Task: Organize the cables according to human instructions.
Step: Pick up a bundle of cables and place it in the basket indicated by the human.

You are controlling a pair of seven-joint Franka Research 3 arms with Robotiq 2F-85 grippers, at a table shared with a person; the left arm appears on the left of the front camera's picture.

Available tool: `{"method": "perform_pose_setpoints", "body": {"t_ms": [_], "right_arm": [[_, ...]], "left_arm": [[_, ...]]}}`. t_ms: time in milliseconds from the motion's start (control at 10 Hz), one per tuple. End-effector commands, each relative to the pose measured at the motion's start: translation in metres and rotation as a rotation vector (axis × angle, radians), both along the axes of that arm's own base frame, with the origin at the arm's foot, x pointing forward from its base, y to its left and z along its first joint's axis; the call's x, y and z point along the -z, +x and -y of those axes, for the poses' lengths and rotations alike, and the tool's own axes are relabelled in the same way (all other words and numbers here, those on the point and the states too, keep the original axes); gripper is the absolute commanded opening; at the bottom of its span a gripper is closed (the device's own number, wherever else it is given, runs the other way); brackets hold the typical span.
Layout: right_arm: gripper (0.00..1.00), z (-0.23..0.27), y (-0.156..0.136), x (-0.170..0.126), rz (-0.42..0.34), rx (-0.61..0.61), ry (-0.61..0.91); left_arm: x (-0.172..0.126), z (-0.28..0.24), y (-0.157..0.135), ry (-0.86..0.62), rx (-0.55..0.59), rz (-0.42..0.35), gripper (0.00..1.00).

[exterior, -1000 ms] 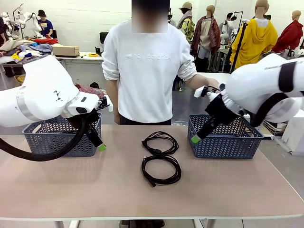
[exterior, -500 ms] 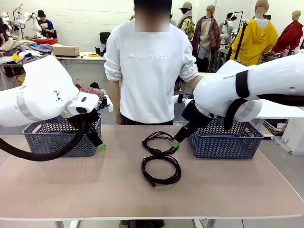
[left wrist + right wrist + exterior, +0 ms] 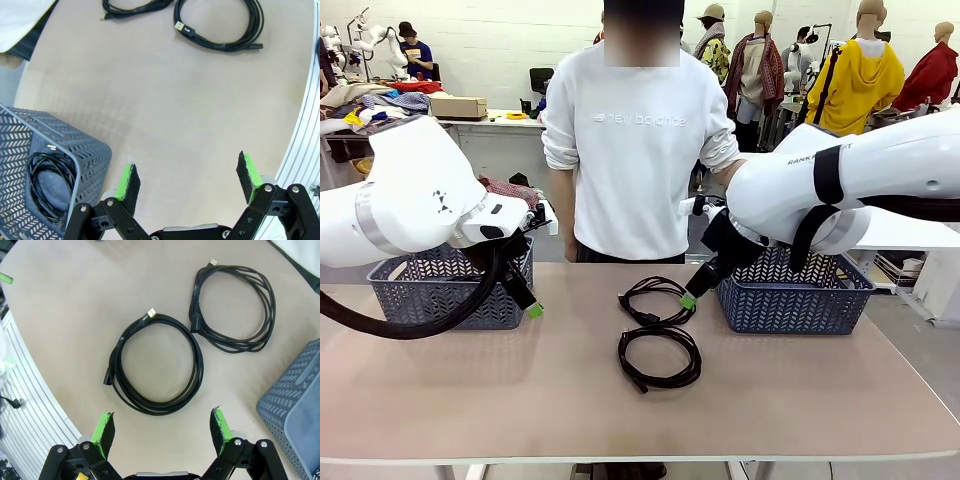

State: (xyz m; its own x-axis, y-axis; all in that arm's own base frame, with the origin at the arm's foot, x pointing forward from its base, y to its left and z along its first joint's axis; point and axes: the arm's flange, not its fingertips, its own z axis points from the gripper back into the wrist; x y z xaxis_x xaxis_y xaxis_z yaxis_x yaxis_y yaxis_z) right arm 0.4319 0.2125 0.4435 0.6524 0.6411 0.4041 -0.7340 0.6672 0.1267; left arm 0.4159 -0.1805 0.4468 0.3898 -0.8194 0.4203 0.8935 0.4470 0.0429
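Cables [image 3: 116,360] unmoved; right hand [image 3: 688,300] has swung over the far one.

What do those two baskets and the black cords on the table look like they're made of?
Left basket and right basket: likely moulded plastic in a matte blue-grey, judging by the even herringbone cut-outs. Cords: probably rubber or plastic sheathing, smooth with a faint sheen where the coils bend. One plug tip looks like gold-coloured metal.

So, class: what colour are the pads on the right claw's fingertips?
Bright green pads, clearest in the right wrist view.
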Motion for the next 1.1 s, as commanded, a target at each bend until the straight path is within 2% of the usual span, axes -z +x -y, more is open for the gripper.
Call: {"method": "perform_pose_setpoints", "body": {"t_ms": [0,200,400,600,800,1000], "right_arm": [[1.0,0.005,-0.004,0.001,0.003,-0.002,-0.002],[1.0,0.0,0.0,0.0,0.0,0.0,0.0],[1.0,-0.022,0.005,0.005,-0.064,0.086,-0.036],[1.0,-0.041,0.001,0.012,-0.094,0.203,-0.088],[1.0,-0.064,0.001,0.027,-0.084,0.263,-0.148],[1.0,-0.084,-0.002,0.039,-0.084,0.268,-0.154]], "left_arm": [[-0.001,-0.001,0.003,0.0,-0.005,0.002,1.0],[-0.001,-0.001,0.003,0.0,-0.005,0.002,1.0],[-0.001,-0.001,0.003,0.0,-0.005,0.002,1.0],[-0.001,-0.001,0.003,0.0,-0.005,0.002,1.0],[-0.001,-0.001,0.003,0.0,-0.005,0.002,1.0],[-0.001,-0.001,0.003,0.0,-0.005,0.002,1.0]]}}
